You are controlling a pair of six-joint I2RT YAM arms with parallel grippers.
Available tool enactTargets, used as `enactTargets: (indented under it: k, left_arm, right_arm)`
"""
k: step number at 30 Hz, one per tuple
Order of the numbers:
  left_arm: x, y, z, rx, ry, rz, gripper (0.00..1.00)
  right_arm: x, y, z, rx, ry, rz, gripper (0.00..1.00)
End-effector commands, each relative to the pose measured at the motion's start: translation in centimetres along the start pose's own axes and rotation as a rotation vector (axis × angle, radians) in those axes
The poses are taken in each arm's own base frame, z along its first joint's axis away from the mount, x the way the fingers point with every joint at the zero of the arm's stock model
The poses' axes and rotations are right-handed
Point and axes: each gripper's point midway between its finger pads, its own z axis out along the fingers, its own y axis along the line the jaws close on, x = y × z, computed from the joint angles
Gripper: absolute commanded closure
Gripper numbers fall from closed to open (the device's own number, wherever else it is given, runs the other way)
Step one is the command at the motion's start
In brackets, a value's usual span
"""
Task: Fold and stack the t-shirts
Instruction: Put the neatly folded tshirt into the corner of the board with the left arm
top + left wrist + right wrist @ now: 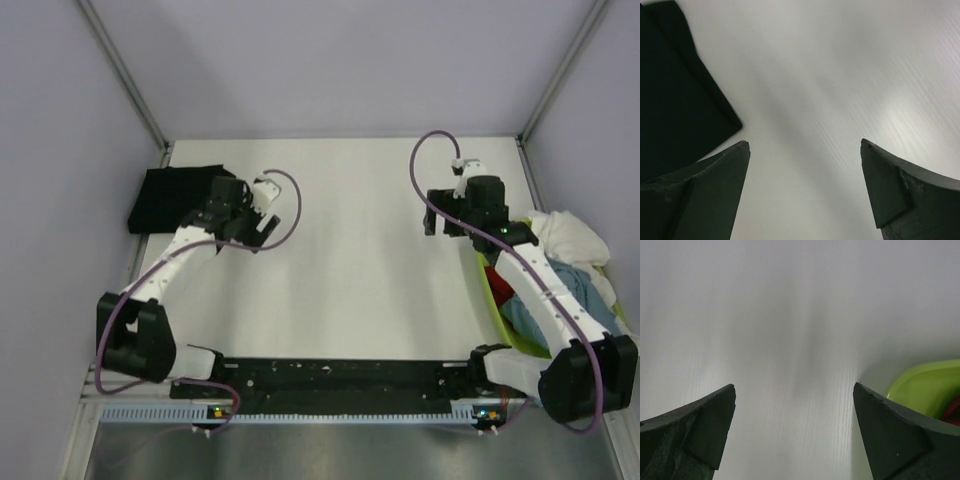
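Observation:
A folded black t-shirt (172,198) lies at the far left of the white table; its corner shows in the left wrist view (675,100). My left gripper (262,226) hovers just right of it, open and empty (805,145). White (572,236), teal-blue (588,286) and red (503,291) t-shirts lie bundled in the basket at the right. My right gripper (440,218) is open and empty (795,387) over bare table, just left of the basket. A sliver of red cloth (954,416) shows at the right wrist view's edge.
A lime-green plastic basket (492,296) stands at the right edge of the table under the right arm; its rim shows in the right wrist view (925,385). Grey walls enclose the table on the left, back and right.

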Motion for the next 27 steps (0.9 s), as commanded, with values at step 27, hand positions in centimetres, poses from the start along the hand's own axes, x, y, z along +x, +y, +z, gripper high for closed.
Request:
enactTargets:
  k: [27]
  left_arm:
    - [7.8, -2.2, 0.0, -0.277, -0.377, -0.322, 0.01]
  right_arm:
    - [5.7, -4.1, -0.5, 0.195, -0.281, 0.148, 0.01]
